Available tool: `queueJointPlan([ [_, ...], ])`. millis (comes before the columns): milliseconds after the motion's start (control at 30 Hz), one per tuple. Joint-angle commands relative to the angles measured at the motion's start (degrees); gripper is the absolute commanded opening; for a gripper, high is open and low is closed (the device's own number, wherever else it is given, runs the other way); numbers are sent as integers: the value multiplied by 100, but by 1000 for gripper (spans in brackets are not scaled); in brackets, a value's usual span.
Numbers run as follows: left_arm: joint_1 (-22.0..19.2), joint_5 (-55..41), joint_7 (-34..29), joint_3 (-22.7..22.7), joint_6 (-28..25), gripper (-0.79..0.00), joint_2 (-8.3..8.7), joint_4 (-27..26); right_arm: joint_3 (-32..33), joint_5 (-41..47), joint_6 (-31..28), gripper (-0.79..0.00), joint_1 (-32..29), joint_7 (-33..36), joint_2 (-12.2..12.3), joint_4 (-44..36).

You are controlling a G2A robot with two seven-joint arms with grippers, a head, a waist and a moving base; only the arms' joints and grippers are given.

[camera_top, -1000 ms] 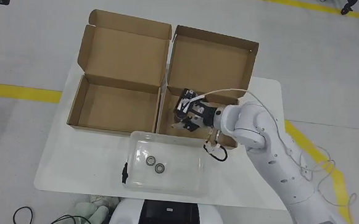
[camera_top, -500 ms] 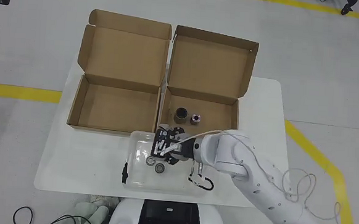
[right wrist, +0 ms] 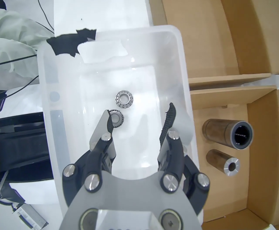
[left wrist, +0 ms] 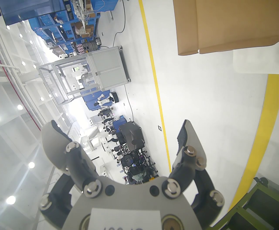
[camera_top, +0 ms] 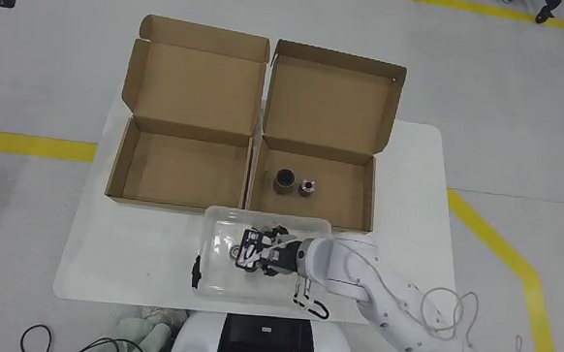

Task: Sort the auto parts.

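Lying just beside right claw: bearing

In the right wrist view a fingertip overlaps the nearer bearing, and the picture's edge cuts off the right box. From above, the right gripper largely hides the bin's contents. The left wrist view clips a box flap.

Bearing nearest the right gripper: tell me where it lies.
Right wrist view: the bearing lies on the floor of the clear bin, beside one jaw of the open right gripper, with the second bearing just past it.
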Motion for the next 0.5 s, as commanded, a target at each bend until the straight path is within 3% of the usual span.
queueJointPlan([
  [0, 0, 0, 0, 0, 0, 0, 0, 0, -85, -3, 36, -292, 4, 108, -20, 71],
  [467, 0, 0, 0, 0, 0, 0, 0, 0, -671, 123, 210, -305, 367, 610, -262, 624],
])
